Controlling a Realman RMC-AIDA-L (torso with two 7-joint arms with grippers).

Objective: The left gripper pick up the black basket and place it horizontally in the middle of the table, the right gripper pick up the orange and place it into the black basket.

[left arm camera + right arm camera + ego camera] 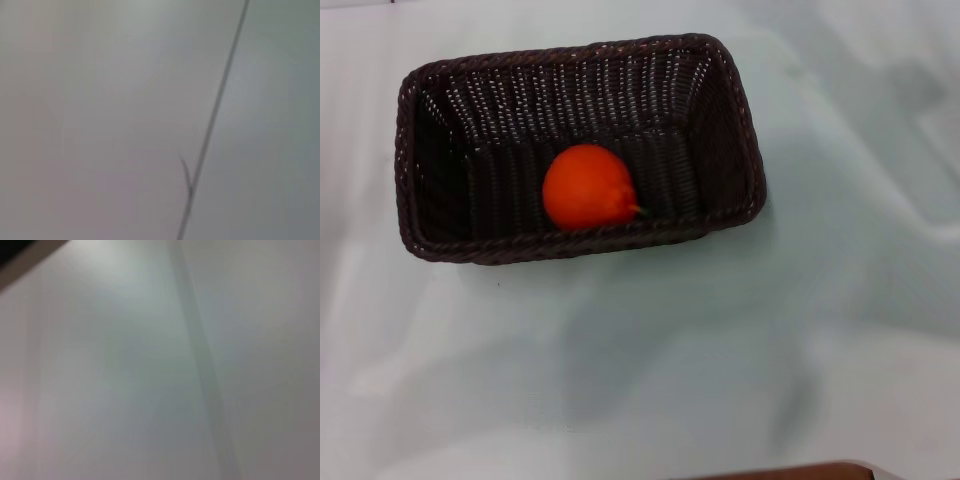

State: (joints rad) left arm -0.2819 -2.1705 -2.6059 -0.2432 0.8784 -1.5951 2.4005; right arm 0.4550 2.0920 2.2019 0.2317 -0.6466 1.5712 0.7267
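In the head view the black basket [440, 240] lies lengthwise across the upper middle of the table [720, 340], its long side left to right and slightly turned. The orange [586, 187] rests inside it on the floor, near the front wall, its short dark stem pointing right. Neither gripper nor any arm shows in the head view. The left wrist view shows only pale surface crossed by a thin dark line. The right wrist view shows only pale surface with a dark corner at one edge.
A brown strip [790, 472] shows at the bottom edge of the head view. Soft shadows fall on the table in front of the basket and at the far right.
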